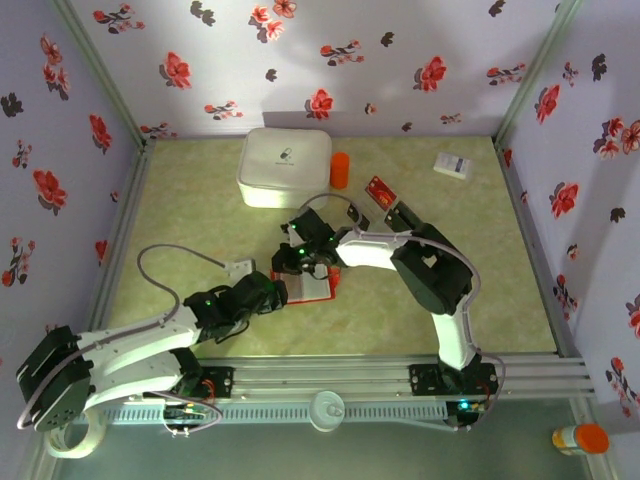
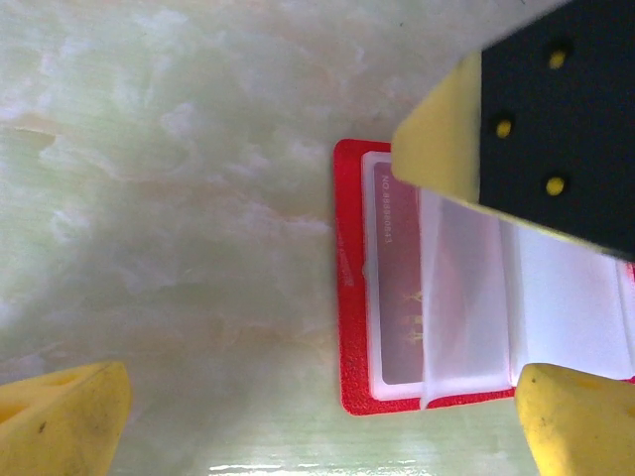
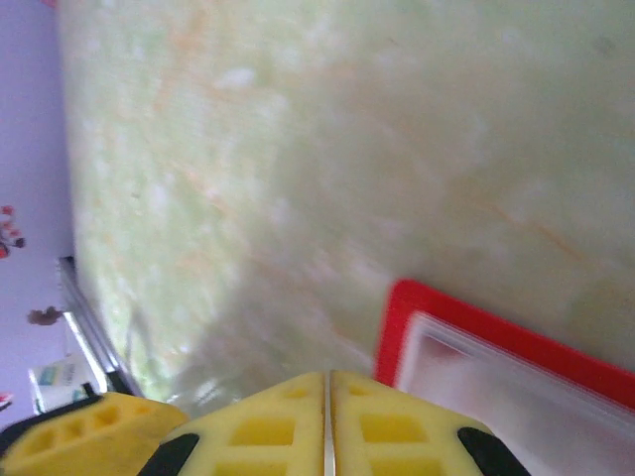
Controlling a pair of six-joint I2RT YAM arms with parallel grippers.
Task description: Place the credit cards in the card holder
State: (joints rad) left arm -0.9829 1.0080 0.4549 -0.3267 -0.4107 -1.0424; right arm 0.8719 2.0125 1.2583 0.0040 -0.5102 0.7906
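Yellow fingertips of the right gripper (image 3: 327,387) sit at the bottom centre of the right wrist view, pressed flat together, with nothing between them that I can make out. Just past them, in the lower right of that frame, is a red corner of the card holder (image 3: 496,332).

On the left wrist view my left gripper (image 2: 322,407) stands wide open and empty, with one finger in each lower corner. Between and beyond them the card holder (image 2: 349,327) lies opened out on the table (image 2: 179,198), in the right half of the frame, its clear sleeves facing up. One card (image 2: 397,297) is already tucked into the leftmost sleeve. A finger of the right gripper comes in from the upper right over the sleeves; I cannot tell whether it presses on them.

From above, both grippers meet at the holder (image 1: 310,285) in the middle of the frame. Farther up, a red card (image 1: 380,190) lies loose on the table just right of the orange cylinder (image 1: 340,170). A pale flat piece (image 1: 238,267) left of centre is part of my left arm.

My read: one card is in and at least one is still out, so most of the job is left.
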